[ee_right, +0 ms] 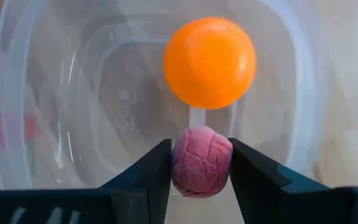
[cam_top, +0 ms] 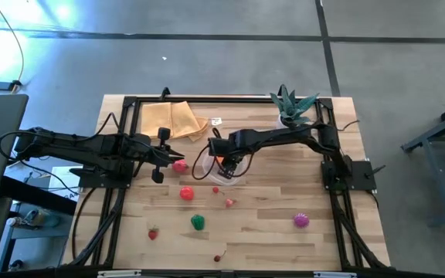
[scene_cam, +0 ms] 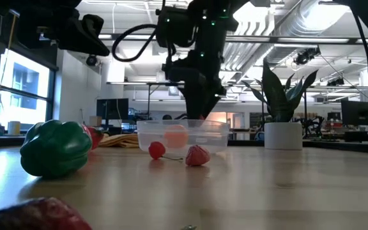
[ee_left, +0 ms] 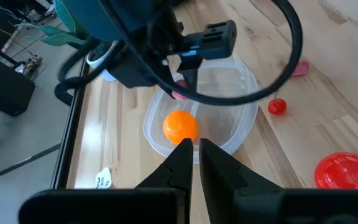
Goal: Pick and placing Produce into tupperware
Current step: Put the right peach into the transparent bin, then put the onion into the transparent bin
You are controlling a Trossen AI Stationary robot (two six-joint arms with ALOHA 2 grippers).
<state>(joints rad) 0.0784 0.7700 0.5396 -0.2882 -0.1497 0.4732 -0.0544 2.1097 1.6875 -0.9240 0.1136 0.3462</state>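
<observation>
The tupperware (ee_right: pixel 36 93) is a small rectangular clear container near the table's middle (cam_top: pixel 228 168). An orange ball (ee_right: pixel 209 61) lies inside it. My right gripper (ee_right: pixel 200 163) points down over it, shut on a small wrinkled pink produce piece (ee_right: pixel 201 155). My left gripper (ee_left: pixel 196 149) is shut, holds nothing, and hovers left of the tupperware (ee_left: pixel 241 93), by a red tomato (cam_top: pixel 178 164). Loose produce rests on the table: a green pepper (scene_cam: pixel 56 148), a cherry (scene_cam: pixel 156 150), a strawberry (scene_cam: pixel 197 155) and a purple piece (cam_top: pixel 300 220). My right gripper pinches the pink piece by its two opposite sides (ee_right: pixel 178 163) between the two fingers. The fingers come from above, pointing down. The piece is lifted clear over the inside of the tupperware, beside the orange ball.
A folded yellow cloth (cam_top: pixel 174 120) lies at the far left, and a spiky potted plant (cam_top: pixel 290 108) stands at the far right corner. More small red pieces (cam_top: pixel 186 193) lie nearer than the tupperware. A black frame (cam_top: pixel 122 139) edges the table.
</observation>
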